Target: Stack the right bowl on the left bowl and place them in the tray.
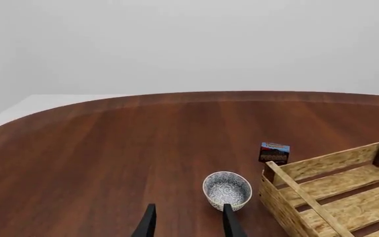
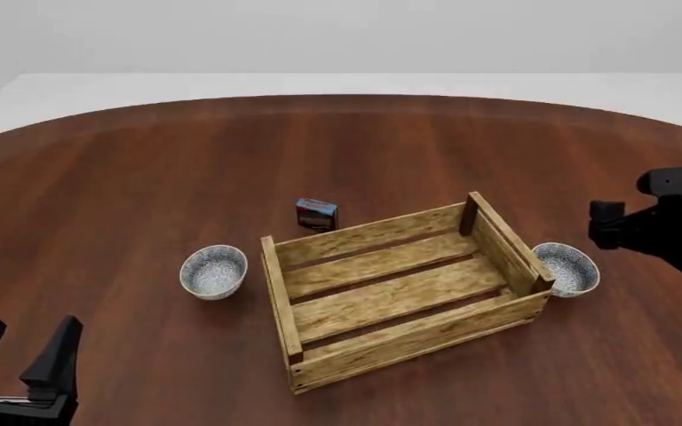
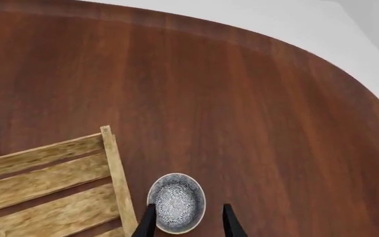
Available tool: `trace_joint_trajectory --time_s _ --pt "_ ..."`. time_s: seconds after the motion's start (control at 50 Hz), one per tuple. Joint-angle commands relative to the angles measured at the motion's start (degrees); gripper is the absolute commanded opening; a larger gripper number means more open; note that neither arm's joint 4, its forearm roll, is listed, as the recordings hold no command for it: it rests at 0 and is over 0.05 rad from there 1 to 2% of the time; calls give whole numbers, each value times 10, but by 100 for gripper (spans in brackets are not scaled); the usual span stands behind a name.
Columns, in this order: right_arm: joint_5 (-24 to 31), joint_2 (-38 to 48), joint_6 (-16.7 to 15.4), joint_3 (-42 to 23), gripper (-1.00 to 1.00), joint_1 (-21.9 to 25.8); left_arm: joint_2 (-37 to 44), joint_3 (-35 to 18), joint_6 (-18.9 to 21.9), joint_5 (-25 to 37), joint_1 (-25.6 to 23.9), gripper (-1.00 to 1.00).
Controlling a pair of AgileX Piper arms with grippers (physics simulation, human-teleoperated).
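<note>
Tray [image 2: 403, 293] mid-table. Left bowl [image 2: 213, 271] just off its left side, right bowl [image 2: 567, 268] touching its right side. Left gripper [image 2: 21, 346] & right gripper [image 3: 186, 222] both spread wide, holding nothing.

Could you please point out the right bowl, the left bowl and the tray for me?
right bowl [image 2: 567, 269]: front view, on its speckled inside.
left bowl [image 2: 213, 271]: front view, on its speckled inside.
tray [image 2: 278, 293]: front view, on its left side wall.

Table [image 2: 116, 169]: tray [image 2: 403, 327], bowls, box [image 2: 316, 213]
</note>
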Motion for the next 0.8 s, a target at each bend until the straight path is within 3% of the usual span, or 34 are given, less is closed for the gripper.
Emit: trace_joint_trajectory --time_s 0.02,0.8 --pt "-10 31 -2 -9 100 -8 -2 0 0 2 2 100" --pt "-97 173 -9 -3 100 -30 -41 -1 1 37 3 100"
